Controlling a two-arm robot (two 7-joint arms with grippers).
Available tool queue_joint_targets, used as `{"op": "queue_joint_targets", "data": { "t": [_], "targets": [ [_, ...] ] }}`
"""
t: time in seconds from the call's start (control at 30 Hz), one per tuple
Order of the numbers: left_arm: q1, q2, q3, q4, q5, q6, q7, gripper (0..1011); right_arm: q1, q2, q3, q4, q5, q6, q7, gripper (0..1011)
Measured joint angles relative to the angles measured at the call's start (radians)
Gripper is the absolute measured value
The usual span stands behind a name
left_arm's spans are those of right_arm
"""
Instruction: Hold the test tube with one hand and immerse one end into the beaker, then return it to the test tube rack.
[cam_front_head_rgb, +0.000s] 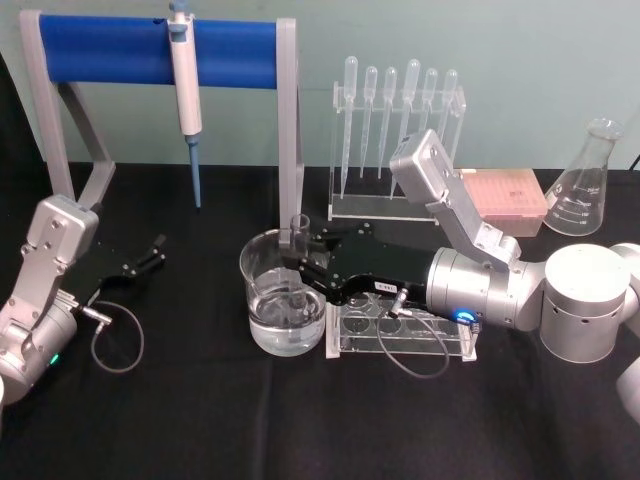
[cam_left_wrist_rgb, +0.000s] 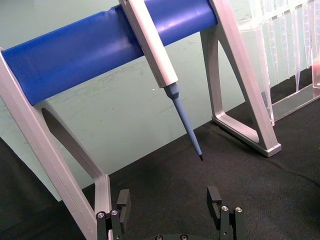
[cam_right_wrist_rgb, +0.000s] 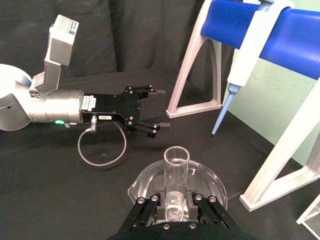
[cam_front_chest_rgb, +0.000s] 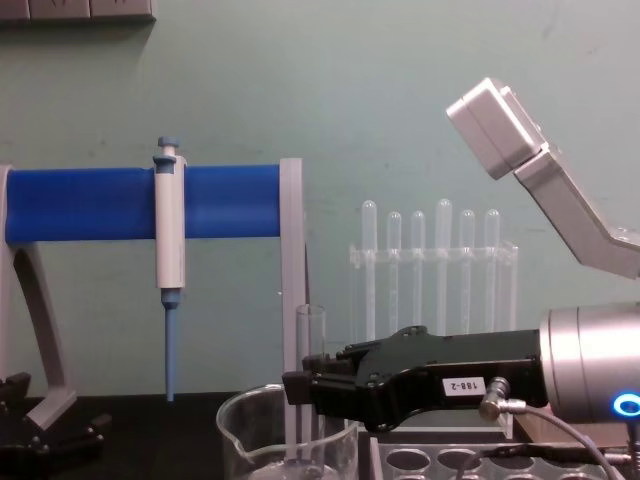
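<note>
Head view: the right gripper (cam_front_head_rgb: 303, 272), black and two-fingered on a thick silver wrist, reaches in sideways from the right. Its fingers are clamped on the tube (cam_front_head_rgb: 298, 232), holding it upright with the open mouth on top and the round closed end down inside the beaker (cam_front_head_rgb: 252, 268). The grip sits just above the beaker's rim, probably so the fingers stay clear of the glass while the lower end dips. The tube is thin, smooth, clear glass, taller than the beaker. The beaker is a wide clear cylinder with a rolled rim and a small spout, and it seems to hold a shallow layer of clear liquid. The tube's tip looks to reach it, though that is hard to confirm. A clear plastic rack (cam_front_head_rgb: 455, 345) with round holes lies just beside the beaker, beneath the right wrist, handy for putting the tube back. The left gripper (cam_front_head_rgb: 150, 255) rests well to the left above the black cloth (cam_front_head_rgb: 200, 420), fingers apart and holding nothing. Behind, a white-and-blue pipettor (cam_front_head_rgb: 186, 90) hangs from a blue bar on a grey frame.
</note>
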Motion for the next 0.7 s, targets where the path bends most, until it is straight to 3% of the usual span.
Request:
{"op": "queue_joint_targets", "data": {
  "t": [0.7],
  "targets": [
    [0.000,0.000,0.000,0.000,0.000,0.000,0.000,1000,0.000,0.000,0.000,0.000,0.000,0.000,0.000,234]
  ]
}}
